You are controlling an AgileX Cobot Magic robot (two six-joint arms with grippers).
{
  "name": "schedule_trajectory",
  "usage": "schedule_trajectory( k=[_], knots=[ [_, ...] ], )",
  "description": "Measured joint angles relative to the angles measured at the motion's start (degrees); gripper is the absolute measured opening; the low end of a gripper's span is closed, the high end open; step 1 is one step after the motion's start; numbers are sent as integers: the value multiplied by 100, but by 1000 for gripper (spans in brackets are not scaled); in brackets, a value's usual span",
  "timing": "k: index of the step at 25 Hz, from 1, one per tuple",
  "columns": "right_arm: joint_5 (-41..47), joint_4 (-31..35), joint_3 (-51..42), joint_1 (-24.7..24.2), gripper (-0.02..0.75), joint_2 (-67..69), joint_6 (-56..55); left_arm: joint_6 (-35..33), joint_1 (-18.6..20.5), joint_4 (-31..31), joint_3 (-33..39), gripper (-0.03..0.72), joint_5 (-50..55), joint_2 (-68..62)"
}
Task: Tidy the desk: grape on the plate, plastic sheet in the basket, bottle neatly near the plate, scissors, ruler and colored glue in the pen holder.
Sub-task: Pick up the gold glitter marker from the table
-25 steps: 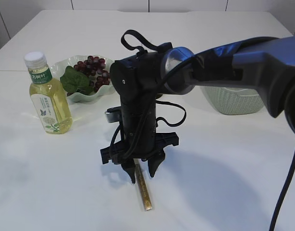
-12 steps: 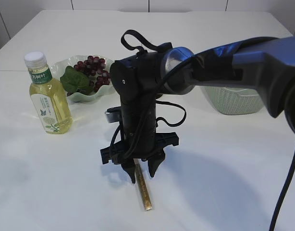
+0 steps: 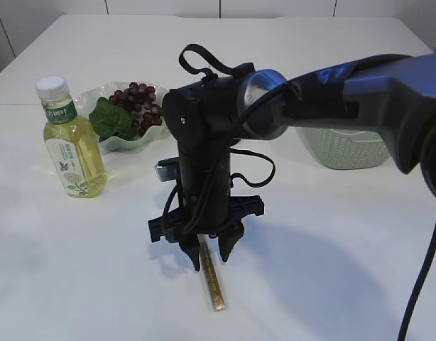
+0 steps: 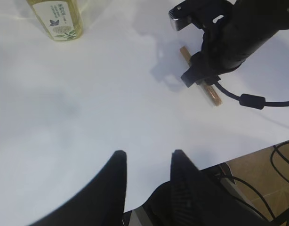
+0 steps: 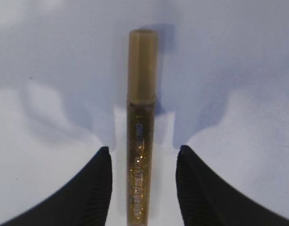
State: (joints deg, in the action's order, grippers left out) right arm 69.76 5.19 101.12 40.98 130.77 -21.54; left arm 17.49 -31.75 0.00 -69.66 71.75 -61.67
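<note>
Exterior view: nothing has moved since the earlier frames. The right arm points straight down, its pincer [image 3: 212,257] released astride the glue stick [image 3: 211,283] lying on the table [image 3: 331,249]; bottle [image 3: 68,140] beside the plate [image 3: 104,138] of grapes [image 3: 138,99], basket [image 3: 344,148] partly hidden.

Left wrist view: left pincer [image 4: 147,162] hangs released, empty, well apart.

Right wrist view: glue stick [image 5: 140,127] between fingers [image 5: 100,174], untouched, lower end cut off.

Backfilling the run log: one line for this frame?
phase: pre-grasp | right gripper: open, fingers astride glue stick lying on table | left gripper: open, empty
</note>
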Motion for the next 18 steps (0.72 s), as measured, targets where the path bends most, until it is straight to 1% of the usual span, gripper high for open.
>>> schedule_trajectory(
  k=[18],
  knots=[
    [-8, 0, 8, 0, 365, 127, 0, -12, 0, 74, 0, 239, 0, 0]
  ],
)
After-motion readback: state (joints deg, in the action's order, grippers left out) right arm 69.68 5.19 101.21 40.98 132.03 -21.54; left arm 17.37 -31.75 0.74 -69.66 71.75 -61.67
